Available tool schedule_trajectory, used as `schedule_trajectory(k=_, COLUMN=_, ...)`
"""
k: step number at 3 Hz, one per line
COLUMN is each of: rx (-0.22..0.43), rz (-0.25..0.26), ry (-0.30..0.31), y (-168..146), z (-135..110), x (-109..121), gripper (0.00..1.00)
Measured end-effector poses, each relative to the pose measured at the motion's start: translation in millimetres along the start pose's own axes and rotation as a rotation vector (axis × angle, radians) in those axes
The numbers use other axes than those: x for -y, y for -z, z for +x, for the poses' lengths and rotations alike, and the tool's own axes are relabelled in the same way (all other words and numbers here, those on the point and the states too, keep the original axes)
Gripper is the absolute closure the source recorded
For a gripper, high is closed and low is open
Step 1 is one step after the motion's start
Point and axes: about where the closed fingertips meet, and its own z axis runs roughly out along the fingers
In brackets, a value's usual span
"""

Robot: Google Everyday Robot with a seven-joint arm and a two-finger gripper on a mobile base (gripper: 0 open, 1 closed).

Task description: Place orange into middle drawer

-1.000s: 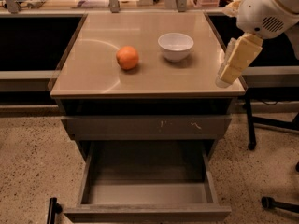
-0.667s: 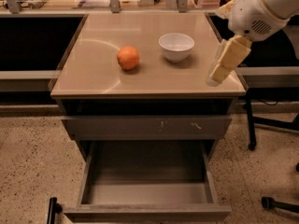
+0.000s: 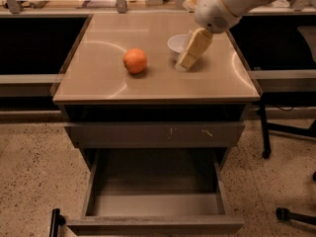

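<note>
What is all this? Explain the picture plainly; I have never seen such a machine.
This is a robot with one white arm. Its tool, the beige grasping part, hangs low over the cabinet top, in front of a white bowl. The one camera looks down at the cabinet from its front. An orange lies on the top, left of the tool in the picture and apart from it, so it is not held. Below, the middle drawer stands pulled open, beneath a shut drawer front with white scratches.
</note>
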Motion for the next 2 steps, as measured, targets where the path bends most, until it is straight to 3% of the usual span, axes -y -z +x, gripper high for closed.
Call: schedule_trajectory(k=2, rx=0.092, rz=-0.048, ry=0.055, y=-71.1, z=-31.8, x=47.2, gripper=0.00)
